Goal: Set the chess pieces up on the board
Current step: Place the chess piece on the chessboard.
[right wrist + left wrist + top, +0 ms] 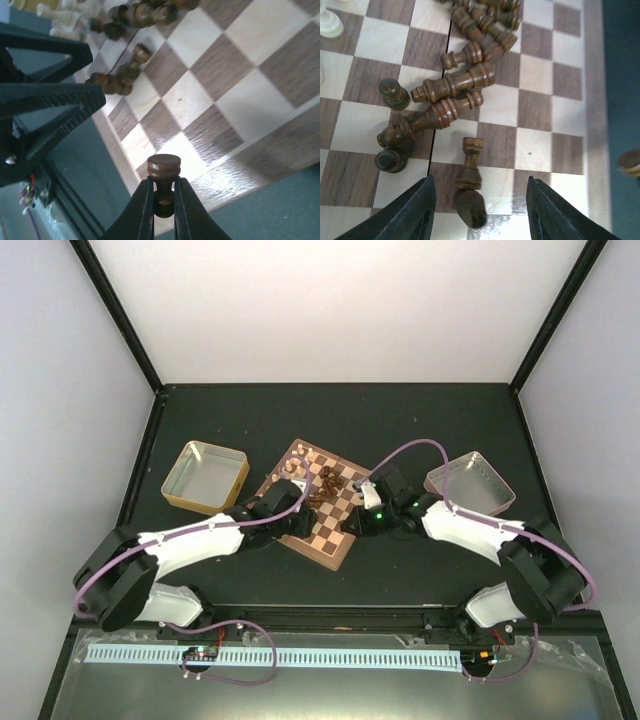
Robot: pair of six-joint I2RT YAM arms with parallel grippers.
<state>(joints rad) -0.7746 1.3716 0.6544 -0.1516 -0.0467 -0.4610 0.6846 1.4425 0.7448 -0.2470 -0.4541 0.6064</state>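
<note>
The board lies at an angle mid-table. A heap of dark brown chess pieces lies toppled on it, and two dark pawns stand beside the heap. A few cream pieces stand at its far corner. My left gripper is open low over the board's near edge. A dark bishop lies on its side between the fingers, touching neither. My right gripper is shut on the stem of a dark pawn, held just above the board's corner.
One shallow metal tray sits left of the board and another sits to its right, on the dark tabletop. The two grippers are close together over the board's near half. The left gripper's black fingers fill the left of the right wrist view.
</note>
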